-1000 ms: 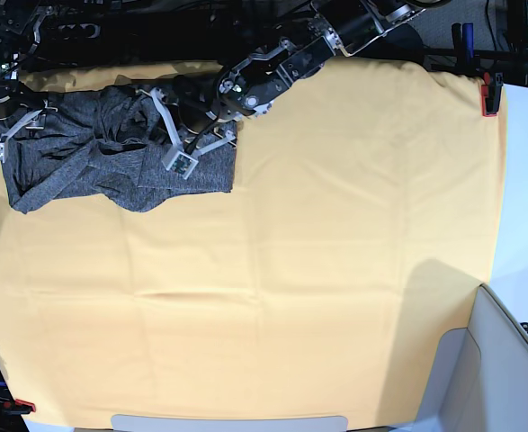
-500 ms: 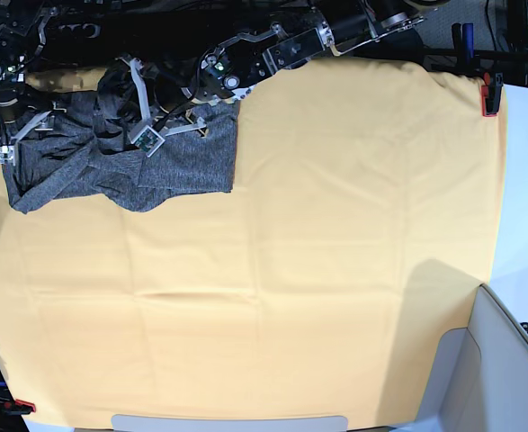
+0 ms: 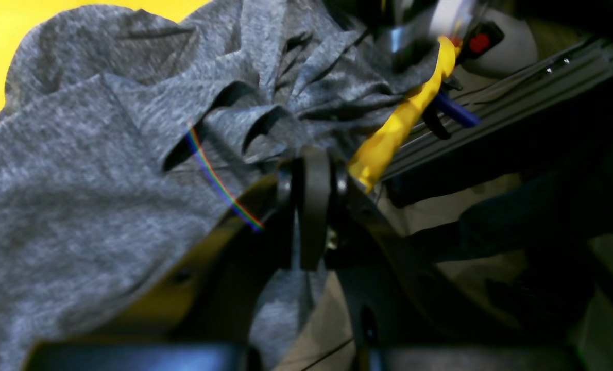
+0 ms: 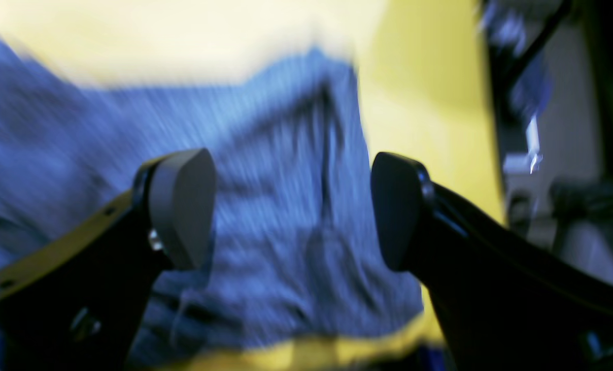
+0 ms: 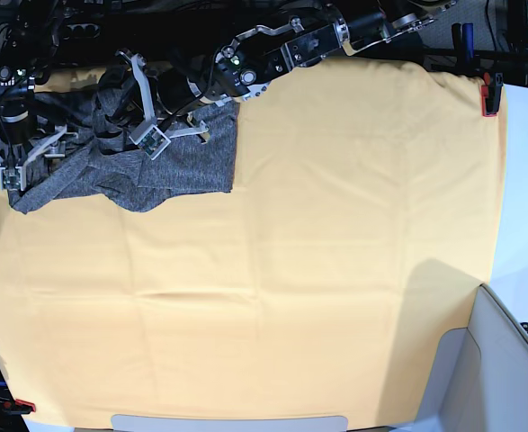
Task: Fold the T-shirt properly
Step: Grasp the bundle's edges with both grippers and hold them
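Base view shows the T-shirt (image 5: 169,166) bunched at the far left corner of the yellow-orange cloth (image 5: 335,270) covering my worktop, its long axis running left to right along the far edge. Everything nearer and to the right is open cloth. My left gripper (image 3: 314,170) is closed, its jaws together right beside gathered shirt folds; whether fabric is pinched is hidden. My right gripper (image 4: 291,206) is spread wide over the blurred shirt, holding nothing.
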`<state>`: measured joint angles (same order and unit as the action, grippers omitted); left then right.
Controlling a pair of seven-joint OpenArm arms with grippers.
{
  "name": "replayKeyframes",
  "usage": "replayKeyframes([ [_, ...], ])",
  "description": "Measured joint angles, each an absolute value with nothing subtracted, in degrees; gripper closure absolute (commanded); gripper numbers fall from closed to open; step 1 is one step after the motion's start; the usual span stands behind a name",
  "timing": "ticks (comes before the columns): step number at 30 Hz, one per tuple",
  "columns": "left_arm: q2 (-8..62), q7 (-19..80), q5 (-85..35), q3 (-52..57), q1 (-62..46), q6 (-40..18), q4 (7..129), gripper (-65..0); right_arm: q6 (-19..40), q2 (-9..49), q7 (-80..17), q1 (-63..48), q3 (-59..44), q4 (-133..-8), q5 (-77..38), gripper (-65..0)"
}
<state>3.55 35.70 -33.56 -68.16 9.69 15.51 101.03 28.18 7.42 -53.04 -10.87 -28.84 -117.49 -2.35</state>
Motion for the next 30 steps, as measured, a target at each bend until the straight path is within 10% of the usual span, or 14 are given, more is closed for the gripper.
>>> replayKeyframes([
  [7,6.68,35.97,-33.47,-66.32,9.30,15.86,101.14,-0.5,28.51,7.05,-53.91,-11.27,-12.91,-116.92,-2.20,-44.0],
  [16,8.14,35.70,-33.41,-54.37,3.62,15.59,101.30,-0.5,28.05,6.81,-53.76,-11.16,-4.45,-116.92,-1.89,-16.2],
  [30,11.14,35.77,-33.15,-49.87,2.11,15.68,101.30,-0.5,28.32,7.09,-54.00,-18.09,-4.19,-116.05,-2.04,-15.7],
])
